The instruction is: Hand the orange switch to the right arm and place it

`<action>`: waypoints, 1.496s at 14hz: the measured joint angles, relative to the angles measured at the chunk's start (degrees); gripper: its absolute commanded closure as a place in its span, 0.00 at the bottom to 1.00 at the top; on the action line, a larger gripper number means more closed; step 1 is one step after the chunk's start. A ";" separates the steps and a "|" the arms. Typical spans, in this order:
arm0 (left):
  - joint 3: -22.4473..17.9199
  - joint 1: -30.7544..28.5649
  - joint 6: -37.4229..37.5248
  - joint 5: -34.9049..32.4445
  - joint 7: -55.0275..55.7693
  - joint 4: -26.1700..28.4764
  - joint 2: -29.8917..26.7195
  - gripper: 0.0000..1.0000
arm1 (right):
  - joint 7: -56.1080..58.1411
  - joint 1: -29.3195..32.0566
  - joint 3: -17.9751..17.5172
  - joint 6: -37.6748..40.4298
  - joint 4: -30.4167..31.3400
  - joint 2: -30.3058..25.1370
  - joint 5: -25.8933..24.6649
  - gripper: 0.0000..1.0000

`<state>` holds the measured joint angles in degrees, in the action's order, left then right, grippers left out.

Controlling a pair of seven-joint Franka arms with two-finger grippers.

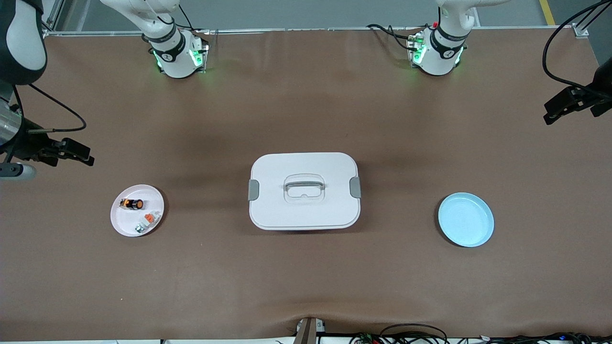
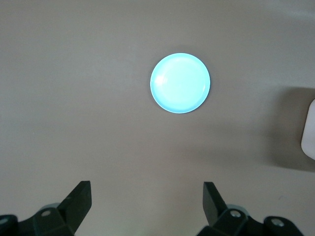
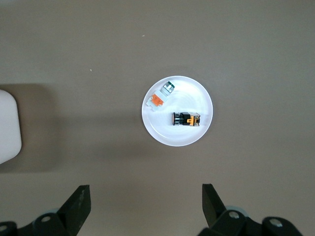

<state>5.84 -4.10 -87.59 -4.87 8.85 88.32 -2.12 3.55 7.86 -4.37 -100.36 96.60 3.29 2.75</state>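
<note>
Orange switch [image 1: 131, 204] lies untouched on a white plate [image 1: 123, 223] toward the right arm's end of the worktop [image 1: 306, 277], beside a whitish-grey part with an orange tab [image 1: 147, 220]. Right end effector [image 1: 71, 154] hangs wide open and empty above that end. Left end effector [image 1: 569, 105], equally wide and empty, hangs above the light blue plate's [image 1: 466, 220] end. Between the plates sits a white lidded box [image 1: 304, 191].

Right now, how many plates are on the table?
2: a white plate holding the orange switch at the right arm's end, and a light blue plate at the left arm's end. None appears hidden.
</note>
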 measured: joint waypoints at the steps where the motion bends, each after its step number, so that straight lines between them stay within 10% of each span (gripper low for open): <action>1: 0.00 -0.15 -0.08 0.00 0.00 0.00 0.00 0.00 | -0.11 -0.17 0.00 2.12 -1.56 -0.27 -0.01 0.00; 9: 0.00 -2.44 -1.13 1.14 0.00 0.00 0.05 0.00 | 0.35 -0.16 0.53 14.01 -10.34 -0.84 -0.40 0.00; 21: 0.42 -2.21 0.42 1.19 -0.21 -0.81 -0.03 0.00 | 3.55 0.94 1.27 11.16 -3.94 -5.55 -1.14 0.00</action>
<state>6.26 -6.31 -87.16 -3.68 8.64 87.51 -2.16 7.10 8.79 -3.09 -89.20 92.66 -2.26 1.60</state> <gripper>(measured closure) 0.000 0.000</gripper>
